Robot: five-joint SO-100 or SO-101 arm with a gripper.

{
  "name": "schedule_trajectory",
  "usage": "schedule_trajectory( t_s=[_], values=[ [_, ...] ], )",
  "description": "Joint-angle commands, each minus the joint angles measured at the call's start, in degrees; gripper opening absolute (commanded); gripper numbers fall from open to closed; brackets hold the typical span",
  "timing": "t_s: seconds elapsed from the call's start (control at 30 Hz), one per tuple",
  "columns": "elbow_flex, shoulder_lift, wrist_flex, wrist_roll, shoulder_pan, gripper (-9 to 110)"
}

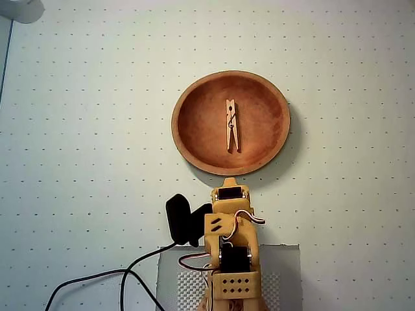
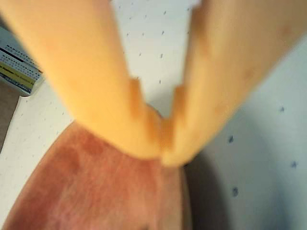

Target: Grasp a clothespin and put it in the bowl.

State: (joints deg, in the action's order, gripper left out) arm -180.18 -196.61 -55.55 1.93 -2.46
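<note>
The clothespin (image 1: 232, 126) lies inside the bowl (image 1: 188, 103). In the blurred wrist view, the gripper (image 2: 162, 149) fingertips meet, holding nothing, and cover part of the bowl's rim.

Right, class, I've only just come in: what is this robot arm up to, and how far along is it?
The yellow robot arm is holding nothing at this moment. The small light-tan wooden clothespin already lies flat inside the round reddish-brown wooden bowl, near its middle. In the wrist view the pincer has its fingertips closed together and empty, hanging above the bowl's edge. In the overhead view the arm sits folded just below the bowl, so the job looks done.
</note>
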Motion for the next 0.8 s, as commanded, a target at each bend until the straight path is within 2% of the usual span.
schedule_trajectory(
  t_s=[0.0,0.77],
  values=[
    [1.05,-0.79,-0.53,-0.62,0.35,-3],
    [1.05,-0.44,-0.44,-0.09,0.26,-3]
  ],
)
